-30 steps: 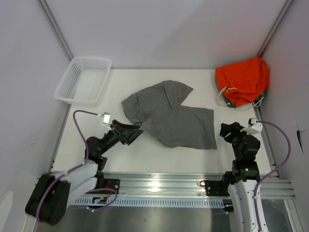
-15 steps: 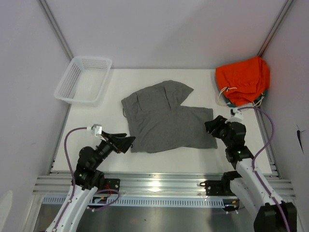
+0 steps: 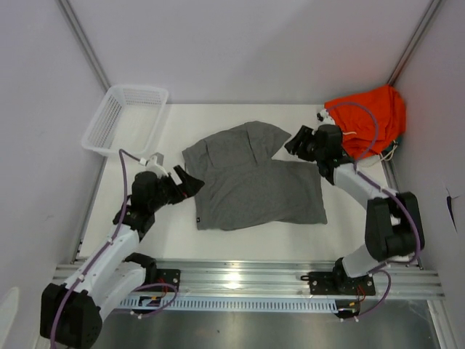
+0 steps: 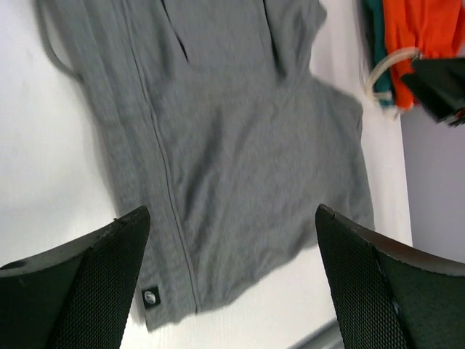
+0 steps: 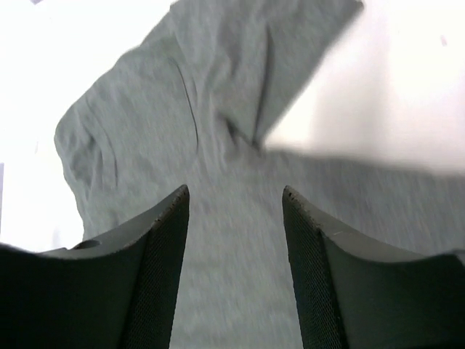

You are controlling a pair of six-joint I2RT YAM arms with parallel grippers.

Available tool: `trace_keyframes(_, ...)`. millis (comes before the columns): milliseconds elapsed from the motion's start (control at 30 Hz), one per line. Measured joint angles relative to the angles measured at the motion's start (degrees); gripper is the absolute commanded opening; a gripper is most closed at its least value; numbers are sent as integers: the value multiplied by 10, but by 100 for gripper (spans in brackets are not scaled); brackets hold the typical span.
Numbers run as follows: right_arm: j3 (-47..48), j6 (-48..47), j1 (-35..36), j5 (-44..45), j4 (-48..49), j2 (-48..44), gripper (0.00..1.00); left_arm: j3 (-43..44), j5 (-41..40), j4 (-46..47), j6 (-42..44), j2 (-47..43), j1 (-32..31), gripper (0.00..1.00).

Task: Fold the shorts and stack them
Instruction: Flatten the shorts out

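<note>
The plain mid-grey soft jersey shorts (image 3: 251,178) lie pulled flat just ahead of the left gripper (image 3: 190,182), its jaws newly sprung wide and empty, as the right gripper (image 3: 296,142) (jaws partly apart, holding nothing) swings out over the crotch, seemingly for a first fold.

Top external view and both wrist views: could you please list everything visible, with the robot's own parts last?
shorts: one pair, mid-grey, spread flat at the middle of the table
basket: one, white mesh, far left corner
orange garment: one, bright orange, bunched in the far right corner
teal cloth: one, partly hidden under the orange garment
table: one, white surface
left gripper: one, black, open, at the shorts' left edge
right gripper: one, black, open, above the shorts' far right part
</note>
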Motion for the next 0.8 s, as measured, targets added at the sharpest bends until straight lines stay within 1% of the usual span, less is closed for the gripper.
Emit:
trace_keyframes(133, 126, 2, 0, -2, -27, 124, 60, 63, -11, -5, 0, 49, 50, 97)
trace_keyframes(233, 212, 2, 0, 11, -59, 205, 59, 108, -19, -22, 1, 93, 89, 98)
trace_keyframes(333, 267, 4, -4, 23, -91, 262, 57, 153, -24, -36, 1, 149, 110, 99)
trace_keyframes(533, 326, 17, -16, 33, -125, 339, 58, 175, -19, -36, 0, 233, 132, 99)
trace_keyframes(667, 350, 32, -23, 37, -128, 381, 58, 188, -9, -35, 0, 285, 146, 99)
trace_keyframes(800, 378, 45, -27, 42, -124, 409, 58, 206, -2, -29, 0, 318, 148, 99)
